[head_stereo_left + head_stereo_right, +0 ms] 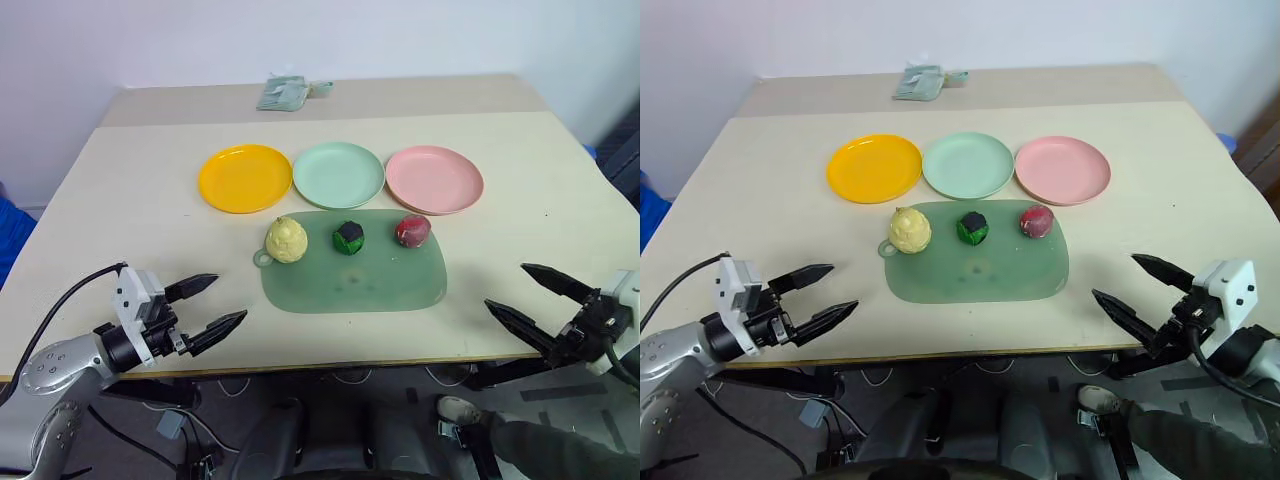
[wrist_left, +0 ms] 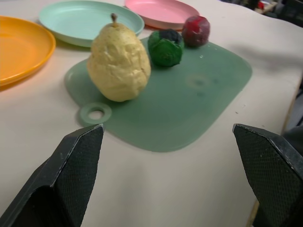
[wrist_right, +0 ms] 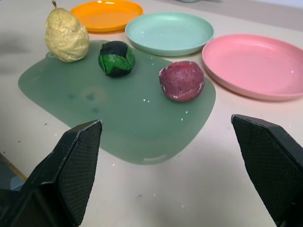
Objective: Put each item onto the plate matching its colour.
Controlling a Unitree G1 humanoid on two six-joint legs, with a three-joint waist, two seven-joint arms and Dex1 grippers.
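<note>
Three items stand in a row on the far half of a translucent green mat (image 1: 352, 272): a pale yellow pear-shaped item (image 1: 286, 240), a green-and-black item (image 1: 348, 237) and a dark red item (image 1: 412, 230). Behind the mat lie three plates: the orange-yellow plate (image 1: 245, 178), the mint green plate (image 1: 338, 174) and the pink plate (image 1: 434, 179). My left gripper (image 1: 213, 303) hovers open near the table's front left edge, well short of the pear. My right gripper (image 1: 528, 292) hovers open at the front right edge, apart from the mat.
A small grey-green bundle (image 1: 284, 93) lies at the far edge of the beige table (image 1: 130, 210). A seam runs across the tabletop behind the plates.
</note>
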